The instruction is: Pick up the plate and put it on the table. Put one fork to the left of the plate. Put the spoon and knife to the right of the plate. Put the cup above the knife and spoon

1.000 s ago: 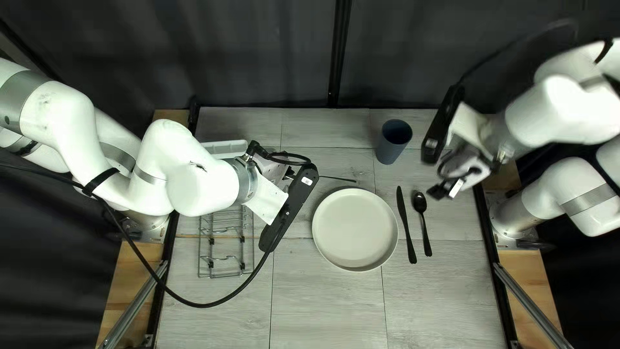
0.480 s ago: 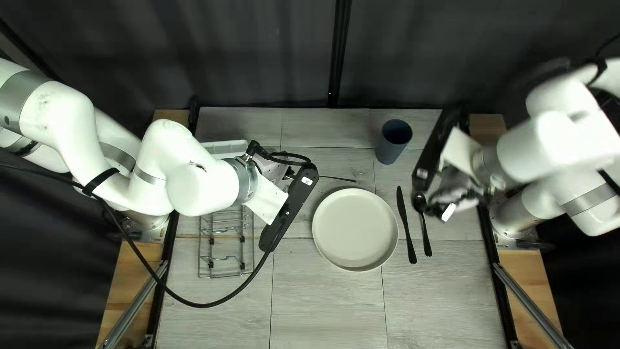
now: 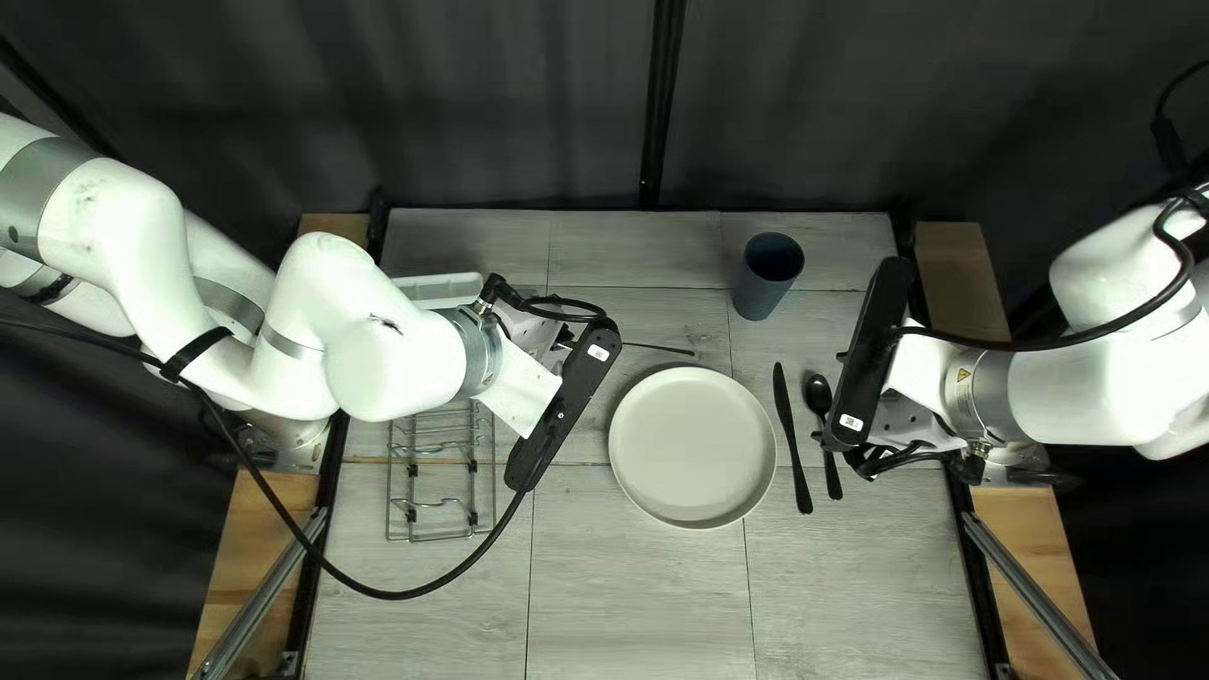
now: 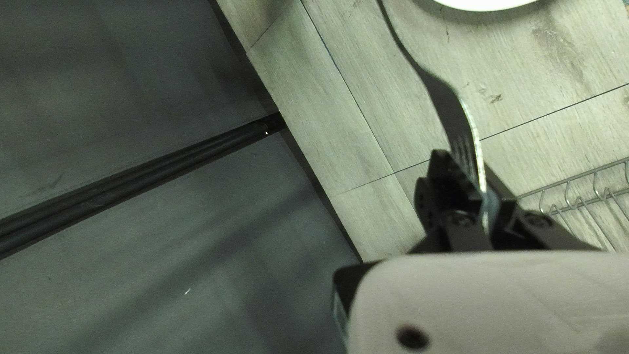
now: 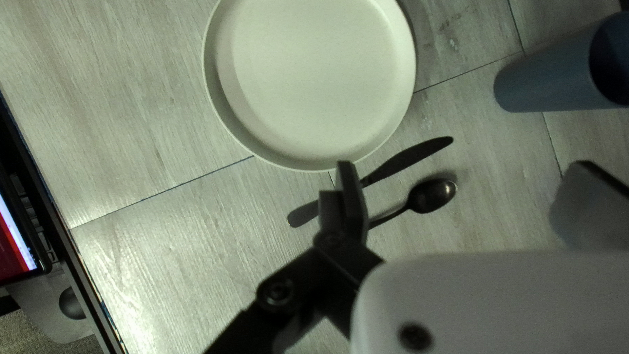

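Observation:
A white plate (image 3: pixel 692 446) lies on the table, with a black knife (image 3: pixel 791 444) and then a black spoon (image 3: pixel 820 401) just right of it. Beyond them stands a dark blue cup (image 3: pixel 770 274). My left gripper (image 4: pixel 467 189) is shut on a black fork (image 4: pixel 449 105) at its tines, high over the table left of the plate; its handle (image 3: pixel 658 348) points toward the plate's far side. My right gripper (image 5: pixel 457 172) is open above the knife (image 5: pixel 393 164) and spoon (image 5: pixel 427 195), near the plate (image 5: pixel 314 78) and cup (image 5: pixel 555 83). In the top left view its wrist partly hides it.
A wire dish rack (image 3: pixel 439 472) sits under my left arm, a white tray (image 3: pixel 439 288) behind it. The rack (image 4: pixel 585 189) also shows beside the left gripper. A screen (image 5: pixel 14 236) stands off the table's edge in the right wrist view.
My right arm swung down from beside the cup to beside the spoon's handle, gripper still open. The left arm and the fork have not moved.

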Controlling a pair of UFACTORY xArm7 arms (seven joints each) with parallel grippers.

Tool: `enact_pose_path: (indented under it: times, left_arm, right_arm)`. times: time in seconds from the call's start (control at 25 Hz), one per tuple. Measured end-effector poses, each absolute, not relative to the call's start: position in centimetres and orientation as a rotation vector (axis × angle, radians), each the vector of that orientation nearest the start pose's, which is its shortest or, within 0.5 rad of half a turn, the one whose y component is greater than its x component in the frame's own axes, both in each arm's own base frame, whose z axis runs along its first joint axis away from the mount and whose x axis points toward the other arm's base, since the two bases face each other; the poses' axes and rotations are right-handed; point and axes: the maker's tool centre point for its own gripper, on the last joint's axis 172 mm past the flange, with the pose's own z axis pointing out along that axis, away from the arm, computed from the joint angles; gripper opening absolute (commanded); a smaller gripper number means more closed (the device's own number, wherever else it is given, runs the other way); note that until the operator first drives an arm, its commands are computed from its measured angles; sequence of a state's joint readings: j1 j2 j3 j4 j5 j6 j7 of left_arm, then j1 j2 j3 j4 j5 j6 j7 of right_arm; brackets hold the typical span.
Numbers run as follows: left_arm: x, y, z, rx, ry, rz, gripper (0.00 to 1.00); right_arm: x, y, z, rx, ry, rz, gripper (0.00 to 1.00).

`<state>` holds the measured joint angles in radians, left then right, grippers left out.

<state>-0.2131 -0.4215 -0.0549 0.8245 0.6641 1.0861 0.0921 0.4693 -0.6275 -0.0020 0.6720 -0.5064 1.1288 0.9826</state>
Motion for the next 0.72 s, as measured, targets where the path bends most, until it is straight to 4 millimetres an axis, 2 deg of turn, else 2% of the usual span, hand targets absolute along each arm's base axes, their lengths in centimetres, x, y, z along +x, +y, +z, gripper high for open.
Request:
enact_pose_path:
  times: [0.2,0.44,0.6,0.72]
  left_arm:
    - [42.7,1.3,31.0,-2.389,0.777,-0.265,0.0]
    - [42.7,1.3,31.0,-2.389,0.777,-0.265,0.0]
    - [42.7,1.3,31.0,-2.389,0.777,-0.265,0.0]
    - [42.7,1.3,31.0,-2.389,0.777,-0.265,0.0]
  right_arm:
    - [37.5,6.4,27.7,-3.265,0.523,-0.815,1.0]
    - [39.6,5.6,26.3,-3.266,0.435,-1.055,1.0]
    - [39.0,4.7,25.4,-3.285,0.357,-1.217,1.0]
    - [38.8,4.5,25.3,-3.287,0.348,-1.239,1.0]
